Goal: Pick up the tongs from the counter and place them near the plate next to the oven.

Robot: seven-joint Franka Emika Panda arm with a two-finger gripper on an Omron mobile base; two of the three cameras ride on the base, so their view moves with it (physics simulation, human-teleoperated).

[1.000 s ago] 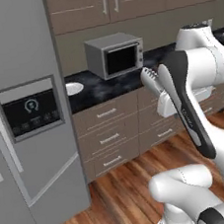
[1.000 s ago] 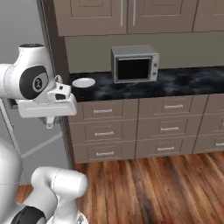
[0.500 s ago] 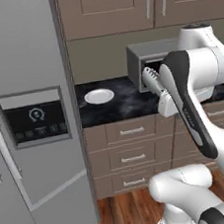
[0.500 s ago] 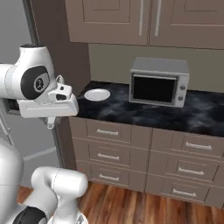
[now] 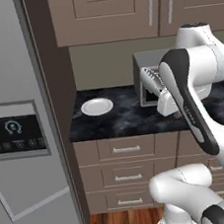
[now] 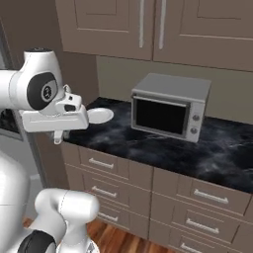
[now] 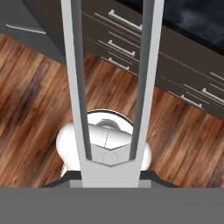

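My gripper [image 5: 160,94] is shut on the tongs [image 5: 151,81], held in the air in front of the counter [image 5: 127,121]. In the hand view the tongs [image 7: 76,87] rise as two long silver arms from the gripper [image 7: 111,178], over wood floor and drawer fronts. The white plate [image 5: 97,106] lies on the black counter near its left end; the right base view shows the plate [image 6: 102,115] just behind my hand. The silver oven [image 6: 169,106] stands right of the plate, and my arm partly hides the oven [image 5: 143,75] in the left base view.
A tall grey fridge [image 5: 17,135] with a dark panel stands left of the counter. Brown wall cabinets [image 6: 148,24] hang above. Drawers [image 6: 123,170] run under the worktop, and wood floor [image 7: 35,100] lies below.
The base has driven closer and both base views shifted: plate, oven and counter now loom larger and nearer. The arm keeps its pose with the tongs still held.
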